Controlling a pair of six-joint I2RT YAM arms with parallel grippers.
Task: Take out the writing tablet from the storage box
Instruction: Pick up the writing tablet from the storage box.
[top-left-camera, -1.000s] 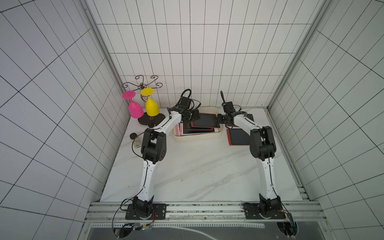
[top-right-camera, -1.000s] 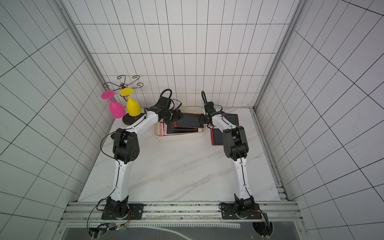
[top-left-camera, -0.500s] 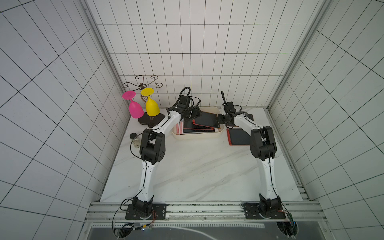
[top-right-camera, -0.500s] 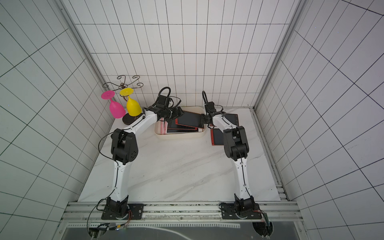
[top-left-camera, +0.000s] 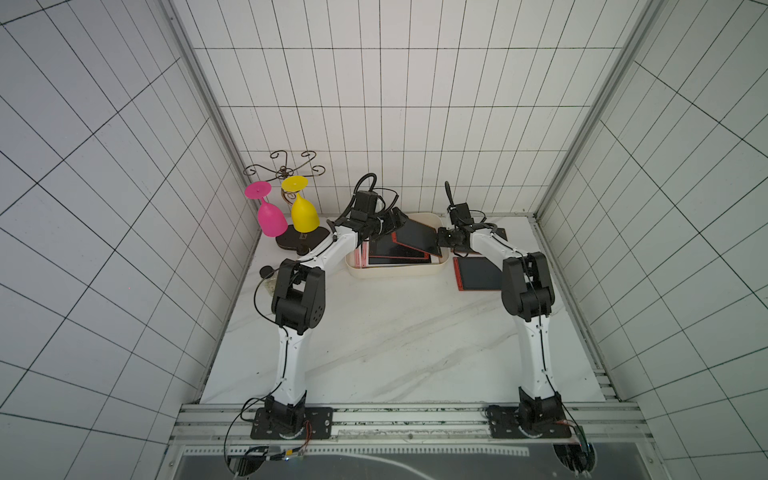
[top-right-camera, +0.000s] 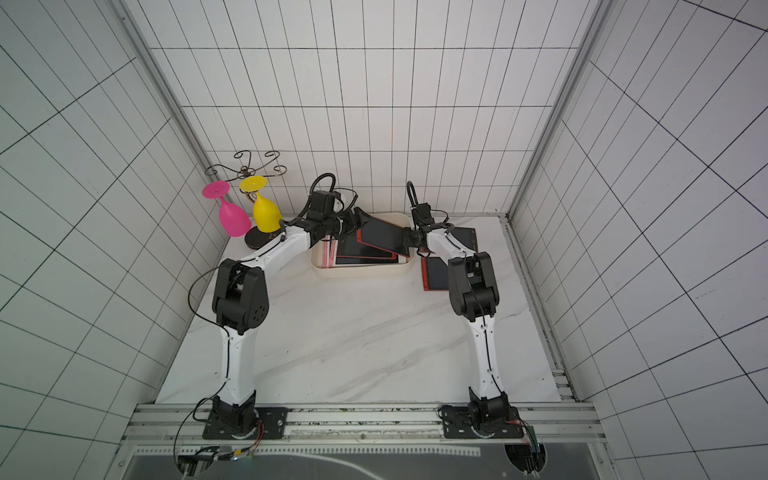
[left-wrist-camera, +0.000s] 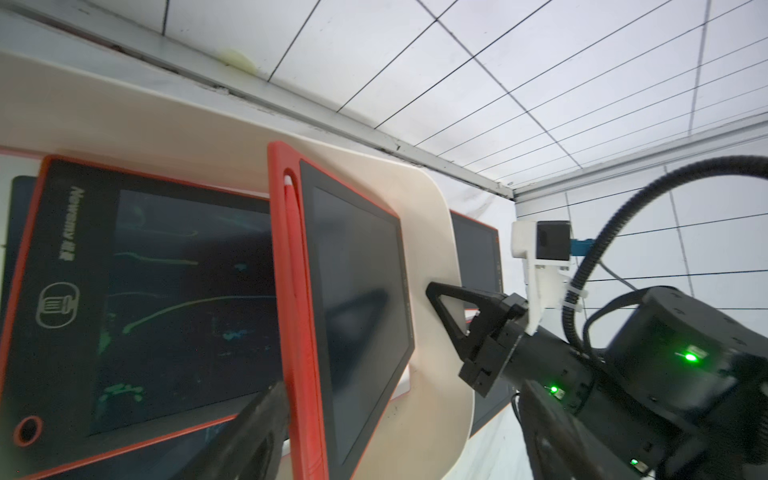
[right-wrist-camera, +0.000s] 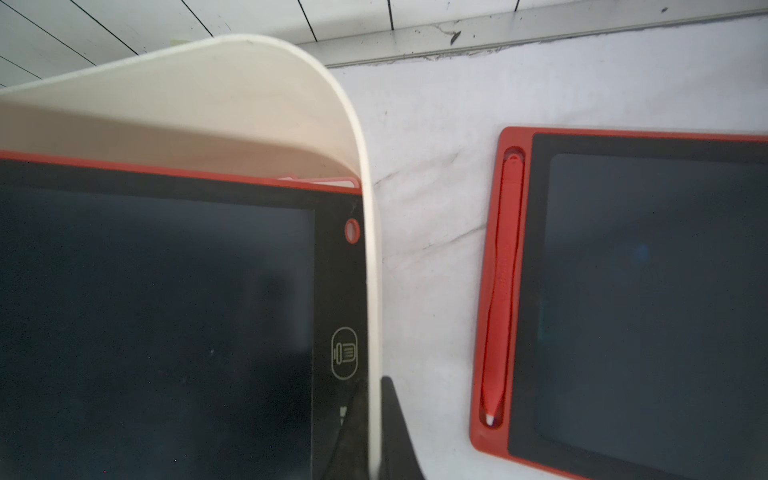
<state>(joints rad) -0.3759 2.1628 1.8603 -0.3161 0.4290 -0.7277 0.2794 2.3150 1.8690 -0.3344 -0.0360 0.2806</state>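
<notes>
Tablet tipped higher, right claw clamping storage box rim

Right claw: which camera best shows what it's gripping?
Right wrist: the right claw is clamped on the storage box wall, a finger on each side. Left wrist shows only its inner finger against that wall; both top views show it small at the box's end.

Red-framed writing tablet aslant, one end raised, in cream storage box.
</notes>
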